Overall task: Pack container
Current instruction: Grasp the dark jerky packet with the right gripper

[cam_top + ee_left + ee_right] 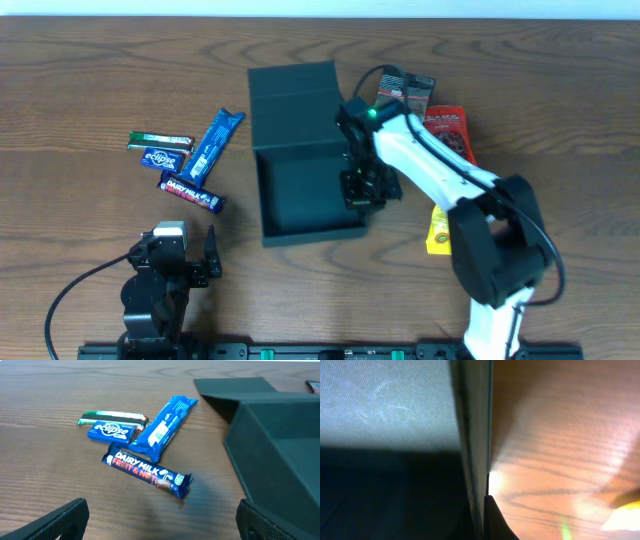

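1. Right gripper [362, 188] is closed right down on the container [300, 195]. The thin right wall runs between its fingers in the wrist view, so we read the wall as pinched.
2. Left gripper [160, 522] stands wide apart, holding nothing, near the table's front edge.
3. We judge the box light and fairly stiff, though a low wall may flex. A pinch on the rim near a corner should drag it without tipping.
4. It sits mid-table: dark green-grey, matte, squarish and empty, its lid [292, 95] hinged open at the far side.
5. Further out, a Dairy Milk bar [145, 471], an Eclipse packet [112, 431] and a blue wrapper [162, 427] lie to its left. A red packet [450, 130] and a yellow packet [438, 232] lie to its right.
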